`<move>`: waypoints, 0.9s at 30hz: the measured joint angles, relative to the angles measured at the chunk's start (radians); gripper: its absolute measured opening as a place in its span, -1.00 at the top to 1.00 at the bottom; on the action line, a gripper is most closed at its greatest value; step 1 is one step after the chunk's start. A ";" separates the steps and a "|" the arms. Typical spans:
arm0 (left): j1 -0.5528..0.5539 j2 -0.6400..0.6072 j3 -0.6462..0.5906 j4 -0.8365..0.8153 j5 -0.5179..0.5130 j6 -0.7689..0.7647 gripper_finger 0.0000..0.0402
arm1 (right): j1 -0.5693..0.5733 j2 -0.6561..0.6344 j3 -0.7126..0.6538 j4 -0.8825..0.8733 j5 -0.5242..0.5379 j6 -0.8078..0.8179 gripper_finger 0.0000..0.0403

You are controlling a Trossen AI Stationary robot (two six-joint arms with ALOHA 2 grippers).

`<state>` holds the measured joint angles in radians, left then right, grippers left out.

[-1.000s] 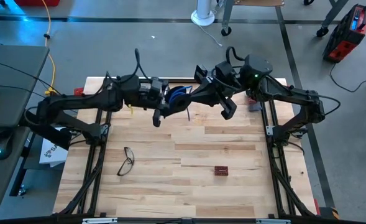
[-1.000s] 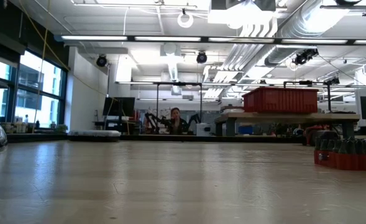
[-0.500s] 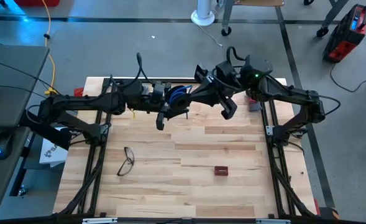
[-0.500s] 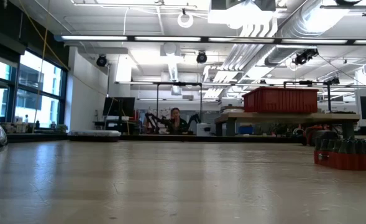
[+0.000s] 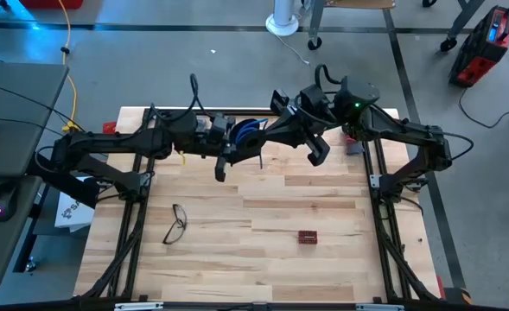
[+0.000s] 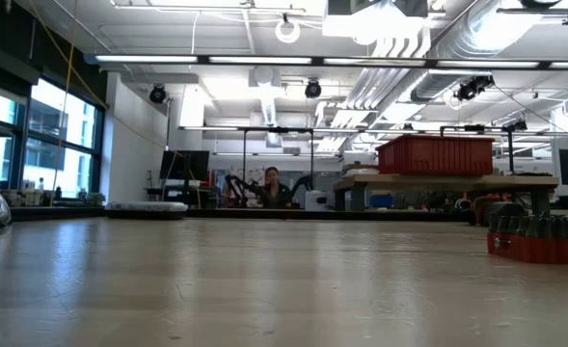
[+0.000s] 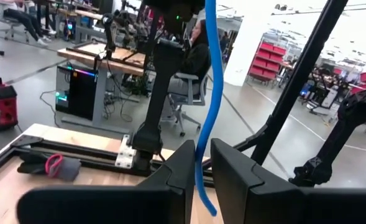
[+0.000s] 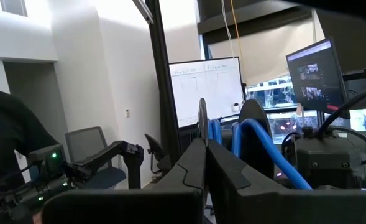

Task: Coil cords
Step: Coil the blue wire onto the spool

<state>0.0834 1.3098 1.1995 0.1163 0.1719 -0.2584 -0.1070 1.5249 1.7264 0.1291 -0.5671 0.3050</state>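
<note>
The blue cord is wound on a black spool above the far middle of the table, between my two grippers. My left gripper (image 5: 235, 143) reaches it from the left and is closing on a blue strand (image 7: 209, 74). My right gripper (image 5: 268, 133) comes from the right and is shut at the coil; the blue loops (image 8: 248, 140) show just past its fingers (image 8: 192, 163). A thin dark tail (image 5: 261, 158) dangles below the coil. The low view shows neither the cord nor the arms. My left gripper has one blue strand (image 7: 201, 163) between its two fingers (image 7: 178, 167), which lie across it, coming about level from the table's left. The strand runs upright through the gap, and its end curls out just below. My right gripper pinches the thin dark rim of the spool (image 8: 202, 121), which sticks out past its shut fingertips; it comes from the table's right. The coil is lifted clear of the table.
Eyeglasses (image 5: 175, 223) lie on the wooden table (image 5: 323, 268) at near left, and a small red block (image 5: 307, 236) lies near the middle right. Both arms' frames stand along the table's sides. A person sits far off in the room (image 6: 272, 185).
My left gripper has stayed about where it was. The coil and my right gripper have stayed where they were.
</note>
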 joint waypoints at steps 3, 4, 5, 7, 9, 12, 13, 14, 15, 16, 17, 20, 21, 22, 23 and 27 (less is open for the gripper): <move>0.000 0.000 0.000 -0.009 0.000 0.000 0.75 | 0.000 0.000 0.000 0.000 -0.001 0.000 1.00; 0.000 0.000 0.000 -0.011 -0.002 -0.002 0.75 | 0.000 0.000 0.000 0.000 -0.001 0.000 1.00; 0.000 0.000 0.000 -0.013 -0.004 -0.003 0.76 | 0.000 0.000 0.000 0.000 -0.001 0.000 1.00; 0.000 0.000 0.000 -0.008 -0.006 -0.011 0.81 | 0.000 0.000 0.000 0.000 -0.001 0.000 1.00; 0.000 0.000 0.000 -0.003 -0.007 -0.021 0.91 | 0.000 0.000 0.000 0.000 -0.001 0.000 1.00; 0.000 0.000 0.000 -0.008 -0.007 -0.062 0.97 | 0.000 0.000 0.000 0.000 -0.001 -0.003 1.00; 0.000 0.000 0.000 -0.013 -0.007 -0.076 0.97 | 0.000 0.000 0.000 0.000 -0.001 -0.006 1.00; 0.000 0.000 0.000 -0.018 -0.006 -0.087 0.98 | 0.000 0.000 0.000 0.000 -0.001 -0.014 1.00; 0.000 -0.004 0.000 -0.029 0.002 -0.099 0.98 | -0.001 0.000 0.000 0.000 0.000 -0.021 1.00; 0.000 -0.010 0.000 -0.049 0.014 -0.106 0.98 | -0.005 0.000 0.000 0.000 0.001 -0.026 1.00; 0.000 -0.016 0.000 -0.066 0.024 -0.109 0.99 | -0.009 0.000 0.000 0.001 0.000 -0.026 1.00; 0.000 -0.057 0.000 -0.140 0.034 -0.141 0.99 | -0.025 -0.003 0.000 -0.011 0.017 -0.027 1.00; 0.000 -0.072 0.000 -0.156 0.043 -0.158 0.99 | -0.029 -0.004 0.000 -0.023 0.032 -0.032 1.00; -0.002 -0.088 0.000 -0.171 0.055 -0.177 0.99 | -0.034 -0.006 0.000 -0.036 0.045 -0.039 1.00; -0.007 -0.104 0.000 -0.180 0.063 -0.193 0.99 | -0.039 -0.008 0.000 -0.050 0.055 -0.047 1.00; -0.032 -0.159 0.001 -0.246 0.080 -0.218 1.00 | -0.061 -0.008 0.000 -0.067 0.096 -0.070 1.00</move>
<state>0.0509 1.1511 1.2003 -0.1298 0.2517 -0.4763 -0.1676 1.5166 1.7264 0.0624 -0.4707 0.2347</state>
